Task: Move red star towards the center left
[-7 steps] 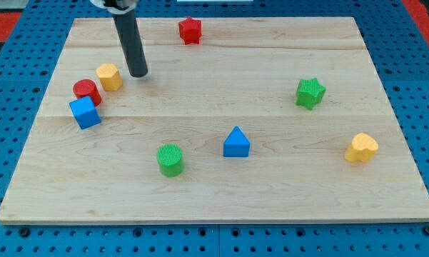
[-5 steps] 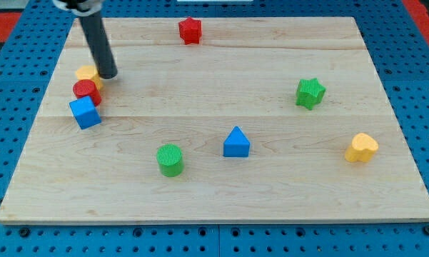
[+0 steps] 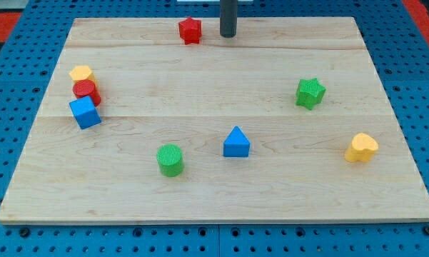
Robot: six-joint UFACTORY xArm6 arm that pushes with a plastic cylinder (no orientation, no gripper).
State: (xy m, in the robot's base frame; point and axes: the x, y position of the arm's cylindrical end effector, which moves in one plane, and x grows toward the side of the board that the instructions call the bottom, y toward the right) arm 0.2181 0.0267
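The red star (image 3: 190, 30) lies near the top edge of the wooden board (image 3: 214, 178), a little left of the middle. My tip (image 3: 228, 35) stands just to the star's right, a short gap apart from it. At the view's left edge of the board a yellow block (image 3: 81, 73), a red cylinder (image 3: 87, 91) and a blue cube (image 3: 84, 112) sit in a tight column.
A green star (image 3: 310, 93) is at the right, a yellow heart-like block (image 3: 361, 147) at the lower right, a blue triangle (image 3: 236, 142) below the centre and a green cylinder (image 3: 170, 159) to its left. Blue pegboard surrounds the board.
My tip pushed the yellow block left against the red cylinder, then swung from the left side to the top, right of the red star. The red star has not moved.
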